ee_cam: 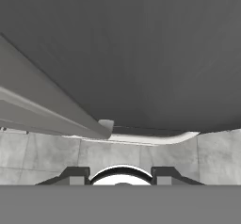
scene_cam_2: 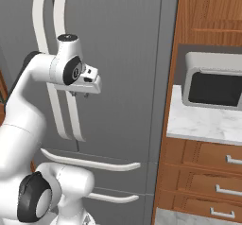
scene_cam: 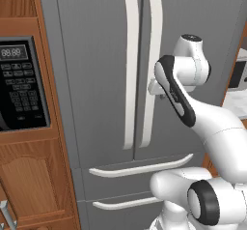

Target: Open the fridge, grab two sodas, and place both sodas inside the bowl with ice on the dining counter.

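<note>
Task stands at its very first step: the fridge is shut, both grey French doors flush with each other, and the two lower drawers closed with their curved white pulls in place. The arm reaches up from the base and the gripper sits at the right-hand door handle, just beside or touching it at about mid-height; the left base view shows the hand in front of the handle, the right base view shows the hand's white block lying over both handles. The left-hand door handle is untouched. Fingers stand apart, and from the hand view, where the two dark fingertips flank a pale rounded surface, they appear not yet to be clamped on the handle, though the contact itself is hard to make out. The hand camera looks along the grey door face with a lower drawer pull and the pale tiled floor beyond. Judgement: the grasp is probably not yet made, the pull not yet begun. Left to do: swing the door open, take two sodas, carry them to the bowl of ice on the dining counter. Black microwave sits in the wooden cabinet to the fridge's left; a toaster oven stands on the marble counter to its right
</note>
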Motion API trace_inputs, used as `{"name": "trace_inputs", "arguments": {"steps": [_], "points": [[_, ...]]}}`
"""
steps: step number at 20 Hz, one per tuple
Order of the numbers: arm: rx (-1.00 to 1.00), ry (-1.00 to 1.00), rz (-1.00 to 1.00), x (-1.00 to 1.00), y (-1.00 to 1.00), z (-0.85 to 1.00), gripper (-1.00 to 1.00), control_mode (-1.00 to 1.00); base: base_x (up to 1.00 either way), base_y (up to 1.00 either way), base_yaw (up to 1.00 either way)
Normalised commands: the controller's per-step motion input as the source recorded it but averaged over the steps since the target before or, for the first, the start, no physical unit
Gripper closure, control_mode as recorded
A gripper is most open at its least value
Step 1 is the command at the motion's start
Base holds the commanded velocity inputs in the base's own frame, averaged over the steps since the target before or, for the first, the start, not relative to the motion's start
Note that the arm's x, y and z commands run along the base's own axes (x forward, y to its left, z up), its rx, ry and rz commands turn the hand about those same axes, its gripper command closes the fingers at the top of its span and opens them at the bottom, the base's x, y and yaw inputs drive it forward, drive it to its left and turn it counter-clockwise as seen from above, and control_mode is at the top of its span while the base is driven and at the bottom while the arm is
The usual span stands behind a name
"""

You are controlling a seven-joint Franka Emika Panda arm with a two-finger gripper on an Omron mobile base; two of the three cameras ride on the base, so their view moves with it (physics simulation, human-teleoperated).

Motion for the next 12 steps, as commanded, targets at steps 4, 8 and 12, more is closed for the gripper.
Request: {"name": "trace_inputs", "arguments": {"steps": [4,8,12], "points": [[0.0,0.0,0.0,-0.01,0.01,0.0,-1.0,-1.0,0.0,0.0,0.0],[0.0,0.0,0.0,0.0,0.0,0.0,-1.0,-1.0,0.0,0.0,0.0],[0.0,0.0,0.0,-0.04,0.0,0.0,-1.0,-1.0,0.0,0.0,0.0]]}}
